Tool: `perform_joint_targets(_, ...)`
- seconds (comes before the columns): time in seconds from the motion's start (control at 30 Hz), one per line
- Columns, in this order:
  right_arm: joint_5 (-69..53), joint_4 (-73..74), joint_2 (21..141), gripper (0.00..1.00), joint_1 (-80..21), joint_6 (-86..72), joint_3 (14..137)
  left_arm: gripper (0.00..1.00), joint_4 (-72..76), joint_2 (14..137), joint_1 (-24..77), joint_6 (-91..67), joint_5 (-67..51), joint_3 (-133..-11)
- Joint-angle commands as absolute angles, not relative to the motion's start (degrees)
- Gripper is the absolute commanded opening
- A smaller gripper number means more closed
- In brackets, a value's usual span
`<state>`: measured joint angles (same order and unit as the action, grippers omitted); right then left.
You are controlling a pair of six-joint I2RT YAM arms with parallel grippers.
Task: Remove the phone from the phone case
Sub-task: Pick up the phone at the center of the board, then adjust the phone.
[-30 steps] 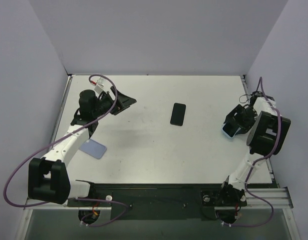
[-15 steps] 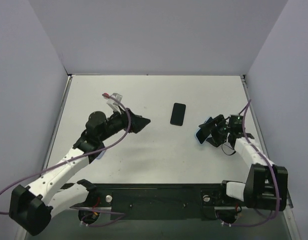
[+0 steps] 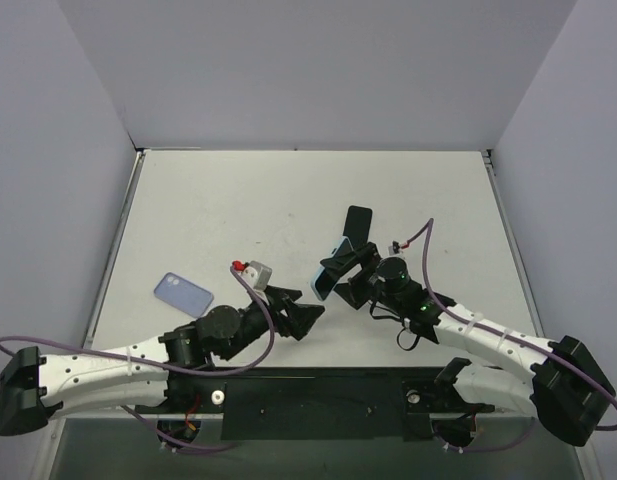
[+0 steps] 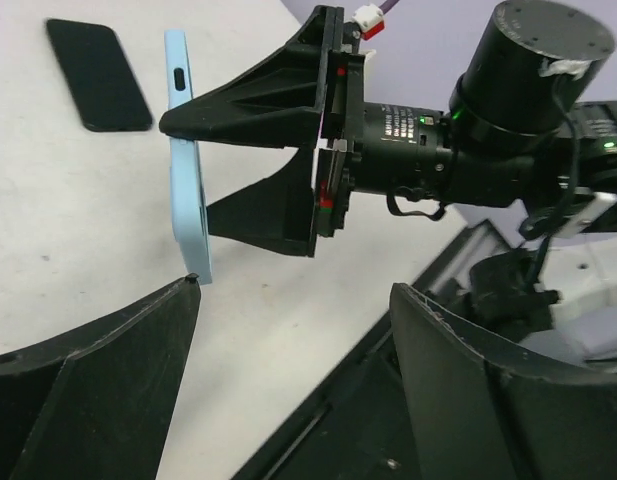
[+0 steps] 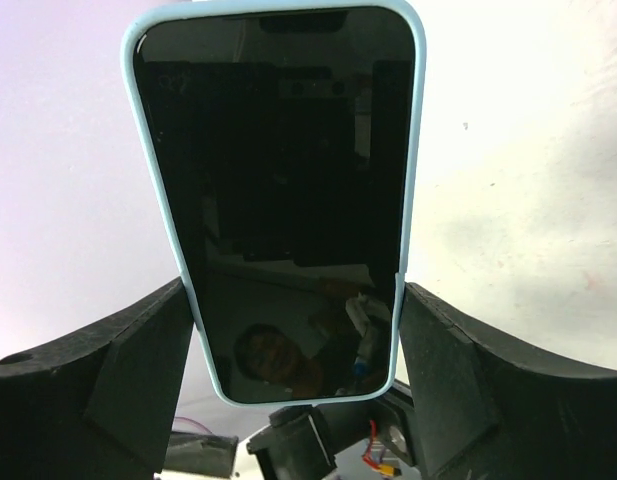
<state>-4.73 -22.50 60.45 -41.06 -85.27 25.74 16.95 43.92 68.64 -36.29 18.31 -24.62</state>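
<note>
The phone in its light blue case (image 5: 278,190) is gripped by its two long sides in my right gripper (image 5: 293,330), screen facing the wrist camera. In the top view the cased phone (image 3: 325,281) is held tilted above the table's front middle by the right gripper (image 3: 336,275). My left gripper (image 3: 306,318) is open and empty just left of it. In the left wrist view the cased phone (image 4: 188,170) stands edge-on, its lower end just past my left gripper (image 4: 293,300), near one fingertip (image 4: 188,290) and not between the jaws.
A bare black phone (image 3: 358,223) lies flat on the table behind the grippers; it also shows in the left wrist view (image 4: 98,75). A separate blue case (image 3: 182,294) lies at the table's left. The black base rail (image 3: 318,395) runs along the near edge.
The right arm has swung from the right edge to the front middle, carrying the cased phone. The left arm has swung from further back, left of the middle, to the front middle, close to it.
</note>
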Motion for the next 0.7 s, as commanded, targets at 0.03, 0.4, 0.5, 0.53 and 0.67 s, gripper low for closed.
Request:
perform_joint_targets(0.03, 7.9, -33.9, 62.2, 0.0, -47.0, -95.0, 29.4, 0.85, 23.5, 47.5, 79.3, -26.5, 48.3, -25.6)
perform_joint_targets(0.4, 11.0, -32.9, 58.0, 0.0, -52.9, -97.6, 30.8, 0.76, 27.4, 54.9, 82.0, -24.3, 58.0, -27.3)
perform_joint_targets(0.5, 11.8, -33.6, 57.4, 0.0, -54.2, -98.3, 31.0, 0.7, 25.3, 56.4, 80.8, -25.3, 57.8, -30.1)
perform_joint_targets(0.53, 12.0, -33.5, 57.1, 0.0, -54.7, -98.3, 31.1, 0.65, 25.7, 56.8, 80.0, -25.5, 57.0, -30.2)
perform_joint_targets(0.67, 12.0, -34.2, 57.1, 0.0, -55.7, -98.8, 32.1, 0.62, 29.2, 56.4, 77.2, -25.9, 50.9, -29.4)
